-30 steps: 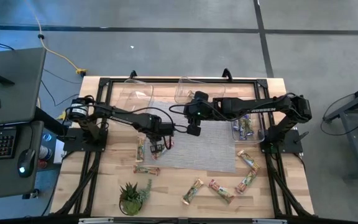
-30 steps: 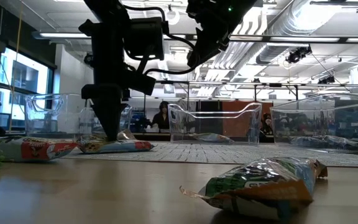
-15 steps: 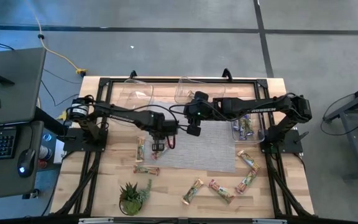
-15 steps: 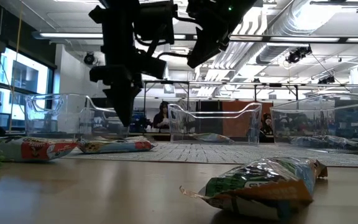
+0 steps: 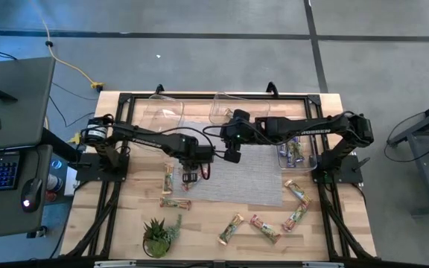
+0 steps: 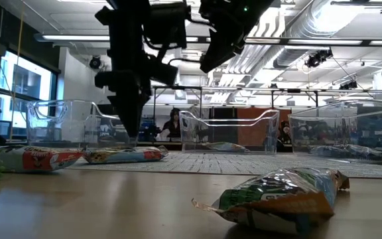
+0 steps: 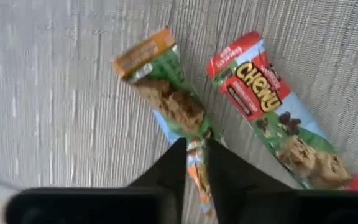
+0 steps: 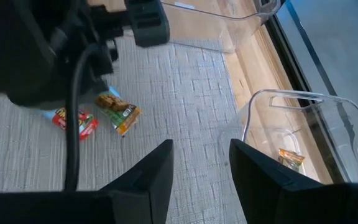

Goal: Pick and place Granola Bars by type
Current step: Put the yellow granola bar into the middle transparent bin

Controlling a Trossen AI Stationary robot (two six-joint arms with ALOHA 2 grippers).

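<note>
My left gripper [image 7: 196, 163] stands over the left part of the grey mat [image 5: 252, 175], slightly open above a green-orange granola bar [image 7: 166, 93]. A red-green bar [image 7: 272, 118] lies beside it on the mat. In the low view the left gripper [image 6: 131, 133] hangs a little above the bars [image 6: 125, 156]. My right gripper [image 8: 201, 180] is open and empty, held high over the mat's far part [image 5: 233, 155]. More bars lie flat on the wood near the near edge [image 5: 264, 228] and by the mat's left side [image 5: 169, 179]. My left gripper is over the green-orange bar, with the two fingers [image 7: 169, 171] slightly apart, coming from above and pointing down. The bar runs on beyond the fingertips along the mat.
Two clear tubs stand at the far edge [image 5: 166, 112] [image 5: 226, 108]; a third at the right [image 5: 295, 152] holds bars. A small potted plant [image 5: 159, 234] stands near the near edge. Black frame rails border the table. People show in the room beyond.
My left gripper has risen from the mat and shifted a little toward the table's right. The right arm has kept still.
</note>
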